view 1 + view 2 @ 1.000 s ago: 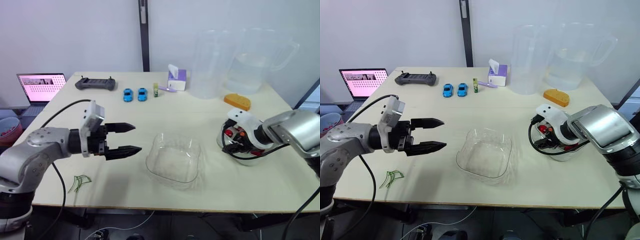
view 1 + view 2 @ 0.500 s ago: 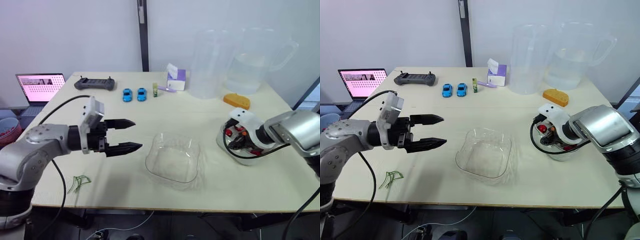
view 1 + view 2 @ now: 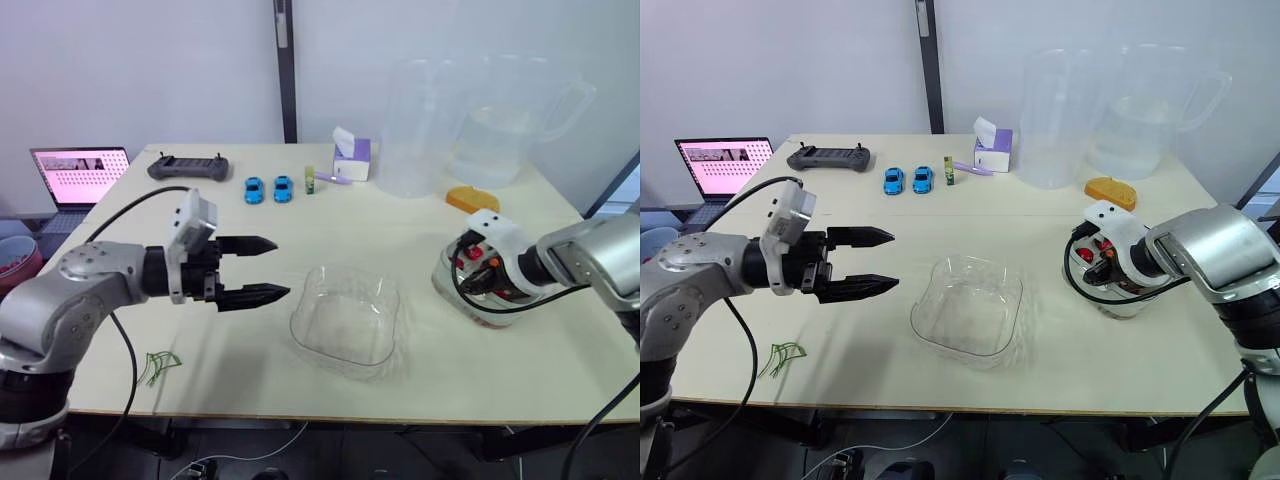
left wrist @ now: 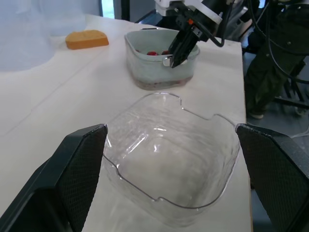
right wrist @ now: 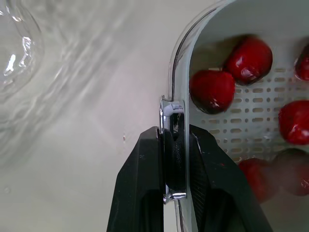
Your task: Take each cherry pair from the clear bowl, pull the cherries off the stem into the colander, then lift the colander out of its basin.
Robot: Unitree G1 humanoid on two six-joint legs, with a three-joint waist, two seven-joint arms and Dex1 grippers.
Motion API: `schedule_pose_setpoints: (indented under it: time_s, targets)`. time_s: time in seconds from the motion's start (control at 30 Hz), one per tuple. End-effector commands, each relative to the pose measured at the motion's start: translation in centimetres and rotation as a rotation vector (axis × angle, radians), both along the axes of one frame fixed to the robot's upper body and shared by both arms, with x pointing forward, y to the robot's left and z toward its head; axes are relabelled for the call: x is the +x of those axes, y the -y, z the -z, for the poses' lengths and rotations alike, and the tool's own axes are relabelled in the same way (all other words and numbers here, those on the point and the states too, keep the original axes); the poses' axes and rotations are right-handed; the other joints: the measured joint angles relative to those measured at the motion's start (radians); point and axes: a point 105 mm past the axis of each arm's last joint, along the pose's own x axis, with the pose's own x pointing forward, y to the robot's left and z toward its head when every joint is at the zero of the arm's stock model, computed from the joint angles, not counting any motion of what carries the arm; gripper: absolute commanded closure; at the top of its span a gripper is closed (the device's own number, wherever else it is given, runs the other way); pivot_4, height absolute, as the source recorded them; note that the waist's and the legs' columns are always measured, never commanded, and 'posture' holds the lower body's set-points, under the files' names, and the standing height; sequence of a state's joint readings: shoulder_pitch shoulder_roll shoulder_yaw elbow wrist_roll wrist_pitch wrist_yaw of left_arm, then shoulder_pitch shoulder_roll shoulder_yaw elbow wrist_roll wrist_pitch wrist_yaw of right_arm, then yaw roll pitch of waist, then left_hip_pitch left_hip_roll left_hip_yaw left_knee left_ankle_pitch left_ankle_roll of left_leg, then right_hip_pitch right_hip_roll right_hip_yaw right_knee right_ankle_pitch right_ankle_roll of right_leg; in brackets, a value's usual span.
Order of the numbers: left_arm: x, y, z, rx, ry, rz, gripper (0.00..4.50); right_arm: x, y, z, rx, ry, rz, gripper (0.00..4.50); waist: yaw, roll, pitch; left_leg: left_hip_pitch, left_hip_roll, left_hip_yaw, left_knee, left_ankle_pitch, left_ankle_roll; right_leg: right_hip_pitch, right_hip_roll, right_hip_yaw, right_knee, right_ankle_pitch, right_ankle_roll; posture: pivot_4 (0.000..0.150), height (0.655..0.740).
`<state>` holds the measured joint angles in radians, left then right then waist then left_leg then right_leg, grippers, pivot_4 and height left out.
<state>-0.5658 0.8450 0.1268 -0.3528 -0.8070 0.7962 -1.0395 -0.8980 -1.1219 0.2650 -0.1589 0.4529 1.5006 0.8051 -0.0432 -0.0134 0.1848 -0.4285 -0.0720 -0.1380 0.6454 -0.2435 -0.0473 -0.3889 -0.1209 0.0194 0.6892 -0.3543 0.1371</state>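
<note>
The clear bowl (image 3: 345, 320) sits at the table's middle front and looks empty. My left gripper (image 3: 280, 267) hovers open just left of it, fingers pointing at it. At the right stands the clear basin (image 4: 159, 72) holding the white perforated colander (image 5: 251, 140), with several red cherries (image 5: 212, 89) inside. My right gripper (image 5: 173, 137) is shut on the colander's rim at the side nearest the bowl, one finger outside the wall and one inside. From the left wrist view the right gripper (image 4: 173, 60) reaches down onto that rim.
Green stems (image 3: 158, 366) lie near the front left edge. Along the back are a laptop (image 3: 80, 170), a controller (image 3: 188, 166), two blue toy cars (image 3: 268, 188), a tissue box (image 3: 352, 158), big clear pitchers (image 3: 470, 120) and an orange sponge (image 3: 472, 200).
My left gripper has drifted slightly right toward the bowl, staying open. My right wrist has shifted a little up and to the right while staying at the colander.
</note>
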Motion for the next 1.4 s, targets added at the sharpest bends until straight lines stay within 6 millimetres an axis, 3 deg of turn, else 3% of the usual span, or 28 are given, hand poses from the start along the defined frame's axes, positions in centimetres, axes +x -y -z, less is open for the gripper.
schedule_pose_setpoints:
  time_s: [0.03,0.73,1.4]
  targets:
    - [0.0,0.2,-0.7,0.008,0.044,0.015,0.00,-0.4,0.3,-2.1,-0.013,0.075,-0.009,4.31,0.001,0.000,0.000,0.000,0.000,0.000,0.000,0.000,0.000,0.000,0.000,0.000,0.000,0.000,0.000,0.150,0.7400]
    - [0.8,0.6,-0.3,0.019,0.068,0.044,0.00,-1.8,0.8,-6.7,-0.087,0.206,-0.075,4.31,0.002,0.000,0.000,0.000,0.000,0.000,0.000,0.000,0.000,0.000,0.000,0.000,0.000,0.000,0.000,0.150,0.7400]
    - [0.7,0.5,0.0,0.033,0.069,0.056,0.00,-2.7,0.9,-8.0,-0.079,0.229,-0.116,4.31,0.001,0.000,0.000,0.000,0.000,0.001,0.000,0.000,0.000,0.000,0.000,0.000,0.000,0.000,0.000,0.150,0.7400]
